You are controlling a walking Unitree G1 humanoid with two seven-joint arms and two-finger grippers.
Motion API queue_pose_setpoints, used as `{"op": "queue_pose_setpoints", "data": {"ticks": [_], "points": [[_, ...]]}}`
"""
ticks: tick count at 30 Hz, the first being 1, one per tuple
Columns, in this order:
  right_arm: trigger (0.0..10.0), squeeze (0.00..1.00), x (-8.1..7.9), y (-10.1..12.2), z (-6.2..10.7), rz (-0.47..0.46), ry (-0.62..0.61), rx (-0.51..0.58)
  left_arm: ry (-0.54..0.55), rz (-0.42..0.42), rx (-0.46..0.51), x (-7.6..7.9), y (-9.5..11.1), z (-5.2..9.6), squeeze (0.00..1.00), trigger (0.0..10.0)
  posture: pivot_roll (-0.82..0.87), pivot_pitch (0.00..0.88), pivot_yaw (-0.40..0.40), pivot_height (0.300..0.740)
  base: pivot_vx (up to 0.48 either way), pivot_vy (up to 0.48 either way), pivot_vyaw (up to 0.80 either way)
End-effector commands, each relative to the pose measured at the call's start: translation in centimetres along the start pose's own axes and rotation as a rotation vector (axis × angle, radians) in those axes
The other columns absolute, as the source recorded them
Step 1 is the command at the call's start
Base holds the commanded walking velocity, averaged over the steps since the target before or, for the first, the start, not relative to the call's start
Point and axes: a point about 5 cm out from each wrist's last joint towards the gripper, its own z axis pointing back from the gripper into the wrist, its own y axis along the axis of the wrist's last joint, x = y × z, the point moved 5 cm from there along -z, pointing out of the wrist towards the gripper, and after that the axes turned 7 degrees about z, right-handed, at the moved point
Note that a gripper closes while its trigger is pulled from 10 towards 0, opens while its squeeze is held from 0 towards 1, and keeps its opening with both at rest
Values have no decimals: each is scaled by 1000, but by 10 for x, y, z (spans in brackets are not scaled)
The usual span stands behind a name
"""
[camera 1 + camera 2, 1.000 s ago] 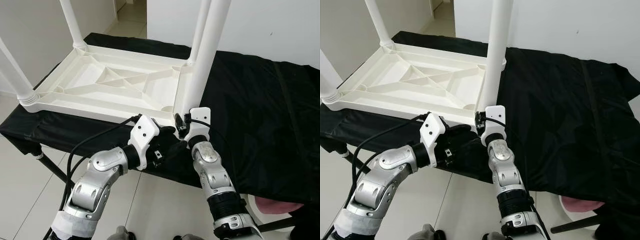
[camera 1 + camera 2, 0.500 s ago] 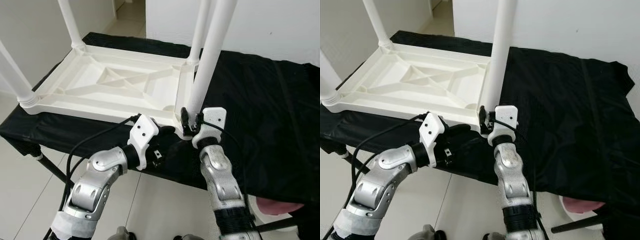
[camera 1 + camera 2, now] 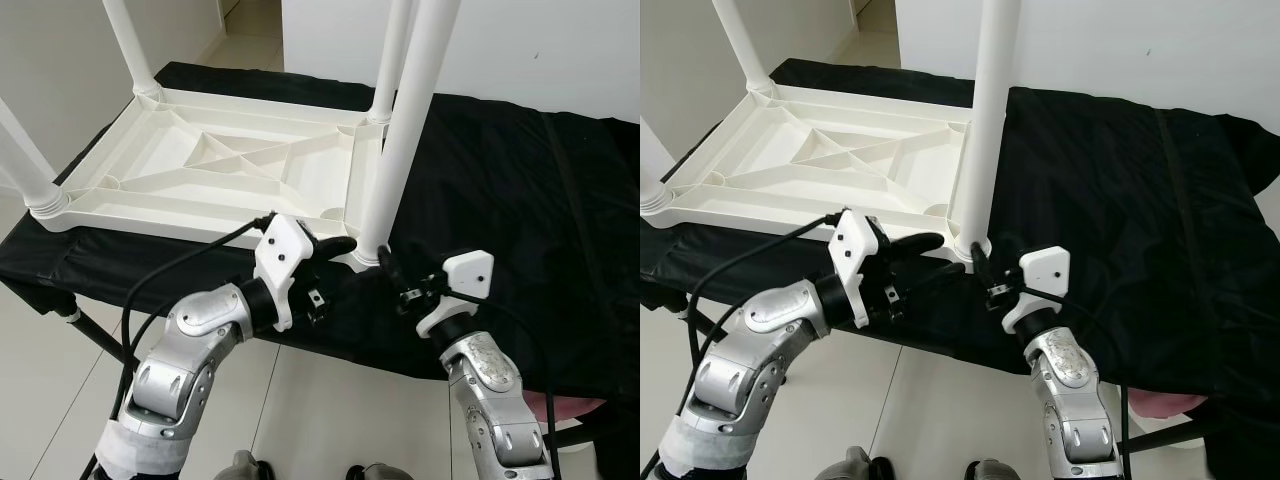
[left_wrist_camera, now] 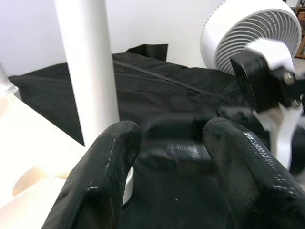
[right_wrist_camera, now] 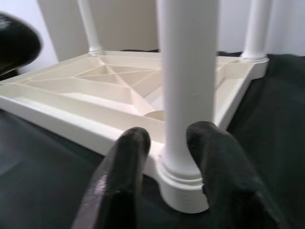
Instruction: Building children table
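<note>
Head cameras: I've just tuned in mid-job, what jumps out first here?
An upside-down white plastic table lies on a black-draped surface, its legs pointing up. The near right leg stands in its corner socket, with the right gripper open just before its base and the left gripper open beside that same corner. A white fan stands behind in the left wrist view.

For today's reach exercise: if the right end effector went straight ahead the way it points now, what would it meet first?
Most likely the base of the near white table leg, where it seats in the upturned tabletop's corner socket. The right end effector is open and aimed at it.
</note>
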Motion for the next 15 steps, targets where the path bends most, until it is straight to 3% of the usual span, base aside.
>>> {"op": "queue_pose_setpoints", "data": {"ticks": [1,3,4,6,7,10,15], "points": [[0,0,-7,-4,1,-43,50,-21,64,4,22,-7,6,1,0,10000,-44,114,28,740,0,0,0],[0,0,-9,-6,-2,-47,74,-31,72,7,36,-9,10,1,0,10000,-34,115,23,740,0,0,0],[2588,0,-10,-10,-6,-67,94,-46,88,-1,41,-11,13,2,0,10000,-34,115,23,740,0,0,0],[2588,0,-10,-10,-6,-67,94,-46,88,-1,41,-11,13,2,0,10000,-34,115,23,740,0,0,0],[9843,0,-12,-14,-10,-76,118,-60,107,-9,39,-14,14,2,0,10000,-23,115,18,740,0,0,0],[10000,0,-5,-20,-25,-81,133,-71,161,-42,37,-23,19,5,0,10000,-6,113,11,740,0,0,0],[10000,0,3,-22,-35,-70,131,-68,197,-63,40,-31,23,7,0,10000,-6,113,11,740,0,0,0]]}}
